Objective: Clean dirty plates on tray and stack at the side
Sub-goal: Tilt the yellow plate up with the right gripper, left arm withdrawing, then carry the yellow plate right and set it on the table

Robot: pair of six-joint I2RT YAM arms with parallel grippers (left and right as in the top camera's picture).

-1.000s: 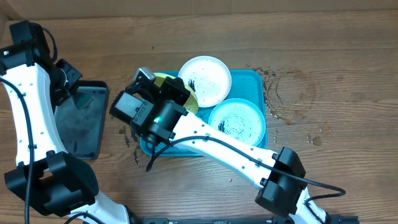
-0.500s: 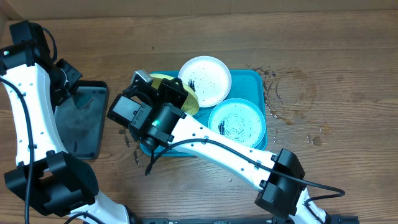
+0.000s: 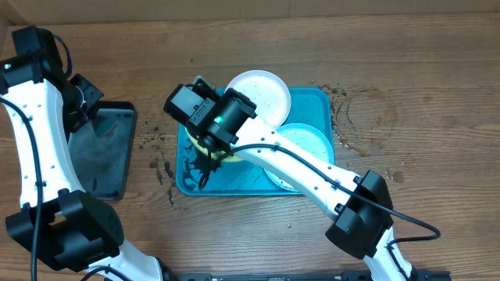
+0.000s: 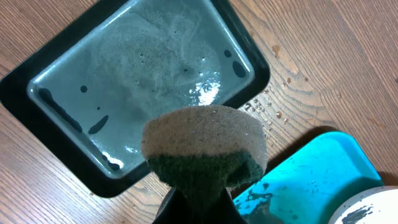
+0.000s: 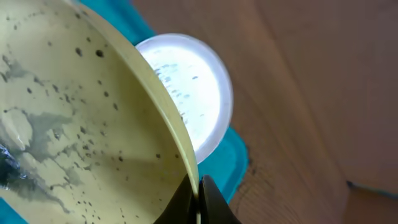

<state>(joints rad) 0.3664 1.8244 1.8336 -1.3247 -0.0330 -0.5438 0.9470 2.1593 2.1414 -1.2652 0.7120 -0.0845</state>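
Yellow-green plate [image 5: 81, 124] rightward (white plate [image 5: 193, 87] beside)

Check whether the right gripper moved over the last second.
Yes. The right gripper shifted right, from the left edge of the tray inward toward the white plate.

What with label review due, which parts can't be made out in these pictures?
1. Overhead: yellow-green round plate almost wholly under the right arm at its wrist.
2. Overhead: pale teal-rimmed round plate partly covered by that arm.
3. Left wrist: tan-and-green sponge hides the tips of the left fingers.
4. Right wrist: the yellow-green plate blocks most of the turquoise plastic tray and part of the white round plate.
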